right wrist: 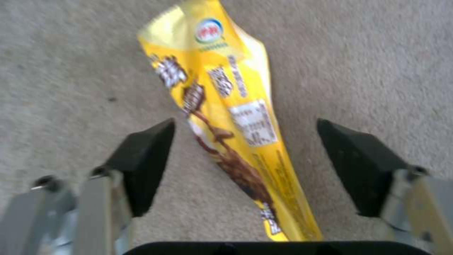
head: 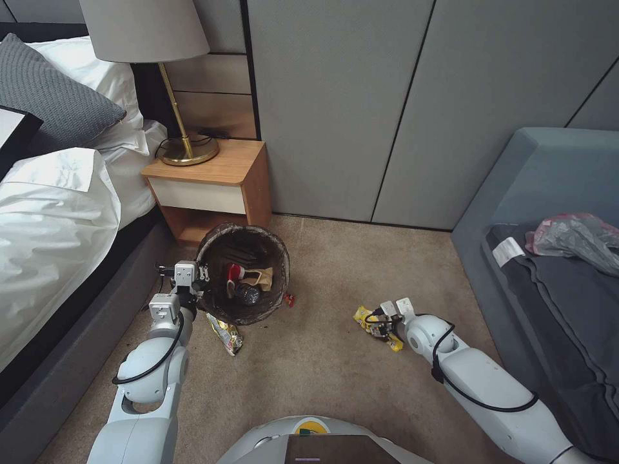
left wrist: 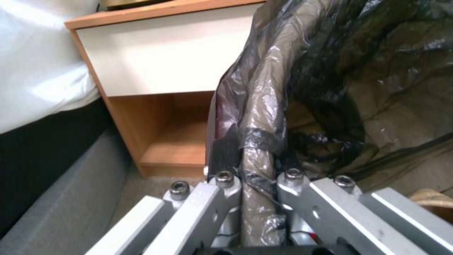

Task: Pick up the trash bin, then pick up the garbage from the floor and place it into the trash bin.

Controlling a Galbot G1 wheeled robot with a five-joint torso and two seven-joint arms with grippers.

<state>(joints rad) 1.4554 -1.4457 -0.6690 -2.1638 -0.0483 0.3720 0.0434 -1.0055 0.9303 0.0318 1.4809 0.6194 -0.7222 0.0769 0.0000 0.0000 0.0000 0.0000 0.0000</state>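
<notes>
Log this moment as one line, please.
left gripper: shut on bag-lined bin | right gripper: jaws open astride yellow snack wrapper on carpet

Yellow wrapper (right wrist: 226, 117) blurred, print unreadable

The head view looks forward and down from above the carpet, with the trash bin (head: 244, 274) in front of the nightstand (head: 209, 183). The left wrist view sits right against the trash bin's (left wrist: 264, 117) rim, facing the nightstand (left wrist: 155, 63) just behind it; both things appear in the head view too. The right wrist view looks straight down, close over a yellow wrapper (right wrist: 226, 117), which lies on the carpet well to the right of the bin in the head view (head: 374, 325).
</notes>
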